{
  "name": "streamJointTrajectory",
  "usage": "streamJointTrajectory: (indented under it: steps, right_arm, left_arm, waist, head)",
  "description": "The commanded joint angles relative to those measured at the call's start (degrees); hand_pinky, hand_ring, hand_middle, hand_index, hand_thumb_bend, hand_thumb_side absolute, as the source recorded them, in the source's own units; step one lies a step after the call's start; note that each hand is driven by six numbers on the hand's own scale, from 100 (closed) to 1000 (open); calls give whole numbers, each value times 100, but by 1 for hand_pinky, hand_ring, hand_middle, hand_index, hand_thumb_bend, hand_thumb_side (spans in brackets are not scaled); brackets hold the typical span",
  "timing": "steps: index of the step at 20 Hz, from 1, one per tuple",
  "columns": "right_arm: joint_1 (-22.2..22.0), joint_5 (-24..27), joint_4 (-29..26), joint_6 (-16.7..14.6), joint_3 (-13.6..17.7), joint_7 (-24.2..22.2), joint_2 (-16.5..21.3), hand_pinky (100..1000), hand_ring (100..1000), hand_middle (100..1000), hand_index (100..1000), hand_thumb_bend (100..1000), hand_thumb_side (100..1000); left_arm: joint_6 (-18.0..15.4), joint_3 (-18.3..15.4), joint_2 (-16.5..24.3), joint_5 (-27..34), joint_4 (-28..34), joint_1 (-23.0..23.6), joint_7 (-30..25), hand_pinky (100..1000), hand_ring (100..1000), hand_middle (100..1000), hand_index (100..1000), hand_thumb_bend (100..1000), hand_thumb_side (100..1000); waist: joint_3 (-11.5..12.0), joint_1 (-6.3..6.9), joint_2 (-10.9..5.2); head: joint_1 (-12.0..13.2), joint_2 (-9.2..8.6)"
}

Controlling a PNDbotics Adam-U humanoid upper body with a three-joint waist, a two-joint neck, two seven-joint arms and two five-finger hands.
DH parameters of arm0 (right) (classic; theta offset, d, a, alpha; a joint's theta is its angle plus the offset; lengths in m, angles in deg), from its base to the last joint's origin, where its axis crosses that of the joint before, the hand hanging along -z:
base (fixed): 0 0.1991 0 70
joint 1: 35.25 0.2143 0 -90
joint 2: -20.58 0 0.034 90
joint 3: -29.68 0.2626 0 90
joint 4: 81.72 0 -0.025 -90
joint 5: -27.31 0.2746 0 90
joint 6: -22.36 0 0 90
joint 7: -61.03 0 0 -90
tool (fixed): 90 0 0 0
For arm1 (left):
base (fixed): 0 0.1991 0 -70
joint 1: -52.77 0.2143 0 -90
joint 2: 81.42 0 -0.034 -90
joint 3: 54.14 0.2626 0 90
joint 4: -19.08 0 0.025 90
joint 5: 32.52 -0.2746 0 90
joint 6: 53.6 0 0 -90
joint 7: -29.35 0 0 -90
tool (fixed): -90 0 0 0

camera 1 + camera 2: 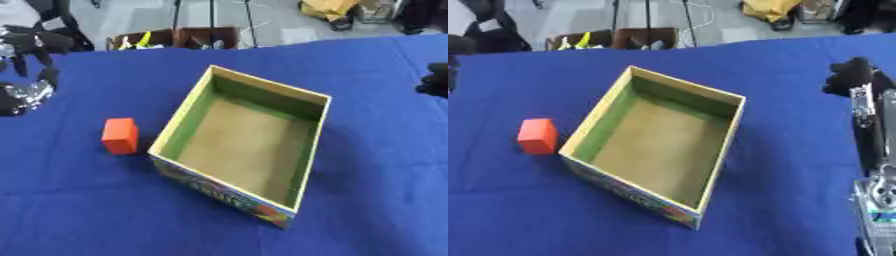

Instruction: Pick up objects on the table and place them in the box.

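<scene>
An orange block (120, 135) stands on the blue tablecloth, just left of the box and a little apart from it. The open cardboard box (180, 118) sits askew in the middle, with green inner walls, a brown floor and a printed front side; nothing lies inside it. My left hand (33, 44), black, hovers at the upper left, well above and left of the block, its fingers hanging relaxed and holding nothing. At the right edge my right hand (850, 75) shows as a dark shape, far from the box, with its silver forearm (871, 135) running down the side.
The blue cloth (87, 210) covers the whole table around the box. Beyond the far edge, brown crates (175, 37) and thin stand legs stand on a grey floor.
</scene>
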Motion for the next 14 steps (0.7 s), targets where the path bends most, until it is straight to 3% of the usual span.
streamJointTrajectory:
  steps: [1,2,6,10,14]
  right_arm:
    - [42,-5,-33,-29,-13,-38,168,714,598,561,708,498,1000]
    - [43,-5,-28,-34,-17,-42,175,714,598,561,708,498,1000]
    - [45,-5,-12,-49,-34,-65,191,715,598,561,709,495,1000]
    - [52,-7,-3,-60,-46,-85,204,715,598,561,709,495,1000]
    - [55,-11,6,-66,-52,-96,218,716,599,561,709,493,1000]
  left_arm:
    - [-247,103,167,-313,-360,-251,-163,589,762,833,989,359,872]
    - [-334,134,156,-412,-460,-306,-231,608,775,846,999,449,905]
    - [-665,229,73,-810,-905,-544,-611,660,810,876,1000,613,917]
    - [-985,309,-66,-1081,-1302,-756,-1021,691,833,904,1000,703,834]
    - [-1348,397,-208,-1188,-1610,-931,-1477,700,839,913,1000,701,803]
  waist:
    - [-23,-5,-92]
    - [-33,-3,-88]
    - [-73,17,-70]
    - [-123,30,-42]
    - [-164,45,-15]
  head:
    - [58,-91]
    - [67,-99]
    - [96,-139]
    - [134,-189]
    - [199,-225]
